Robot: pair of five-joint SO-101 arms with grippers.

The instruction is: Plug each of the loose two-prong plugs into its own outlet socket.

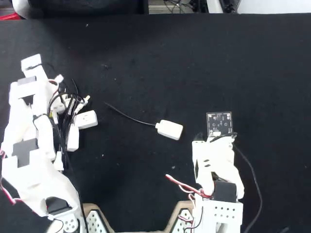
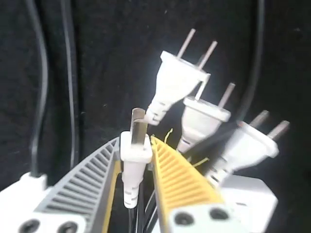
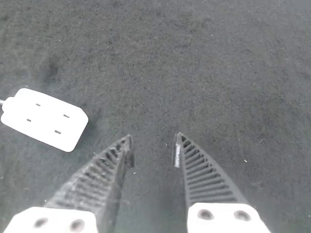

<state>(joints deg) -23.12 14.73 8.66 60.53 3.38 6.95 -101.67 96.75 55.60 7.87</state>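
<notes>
**Left gripper** (image 2: 136, 145). The grey finger (image 2: 92, 174) and the yellow finger (image 2: 177, 179) were clamped on the body of one white plug (image 2: 134, 162). Its prongs pointed away from the wrist and its cord ran back between the fingers. Just beyond it, three loose plugs (image 2: 177, 80) stood bunched together with their prongs raised. Black cables (image 2: 68, 73) trailed past them over the black table (image 1: 194, 63).

**Step in hand, as judged.** The held plug probably had to be drawn clear of the bunch without dragging its neighbours. It then had to cross to the outlet socket (image 1: 169, 129), which lay well apart near the table's middle on a thin lead. The socket looked light and likely to slide. Doing this well would mean keeping the prongs square to one pair of slots, pressing straight in, and bracing the socket with the other arm.

**Arm poses.** The left arm (image 1: 29, 145) lay stretched along the table's left side, its wrist over the tangle of plugs. A second white block (image 1: 86, 119) sat just beside the tangle; its slots could not be made out. The right arm (image 1: 216, 165) stood folded near its base, beside the socket. The right gripper (image 3: 151, 145) hung over bare cloth with its fingers apart and nothing between them, the outlet socket (image 3: 43, 119) lying near.
</notes>
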